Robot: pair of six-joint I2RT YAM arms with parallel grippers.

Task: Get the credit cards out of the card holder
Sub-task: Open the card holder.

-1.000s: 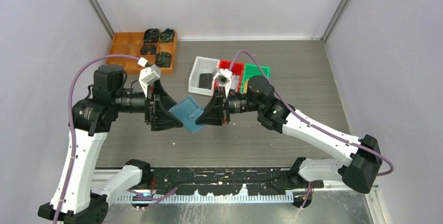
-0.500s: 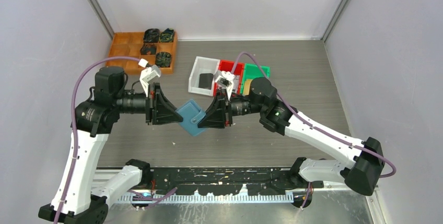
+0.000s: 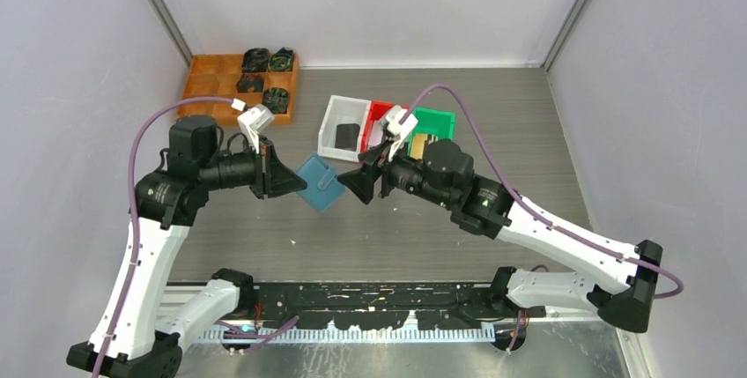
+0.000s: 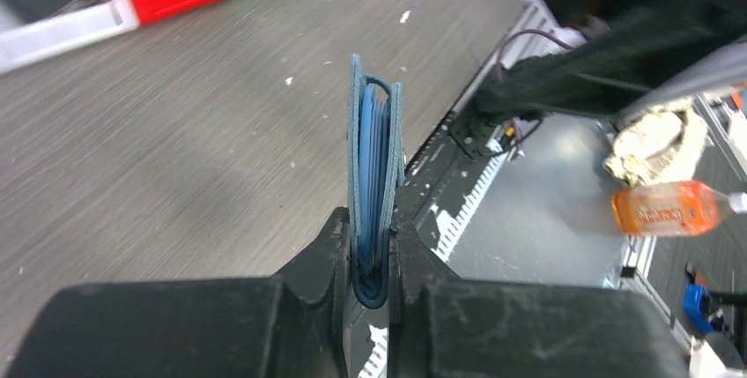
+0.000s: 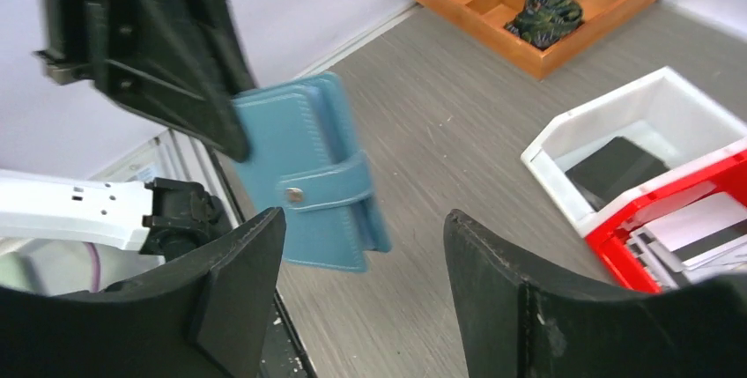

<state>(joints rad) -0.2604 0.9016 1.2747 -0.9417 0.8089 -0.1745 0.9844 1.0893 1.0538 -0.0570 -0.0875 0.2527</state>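
The slate-blue card holder (image 3: 319, 182) hangs above the table between the two arms. Its tab (image 5: 326, 191) is snapped down over the flap. My left gripper (image 3: 295, 181) is shut on the holder's folded edge. In the left wrist view the holder (image 4: 374, 149) stands edge-on between the two black fingers. My right gripper (image 3: 359, 186) stands open just right of the holder, not touching it; its jaws frame the holder (image 5: 308, 175) from a short way off. No credit cards show; only the edges of the blue leaves inside the holder are seen.
A white bin (image 3: 328, 127) holding a black item, a red bin (image 3: 388, 112) and a green bin (image 3: 438, 117) stand side by side behind the right gripper. A wooden compartment tray (image 3: 211, 74) with dark items sits at the back left. The arms' base rail runs along the near edge.
The left gripper closed on the card holder. The right gripper then opened, let go of it and drew back a little to the right.
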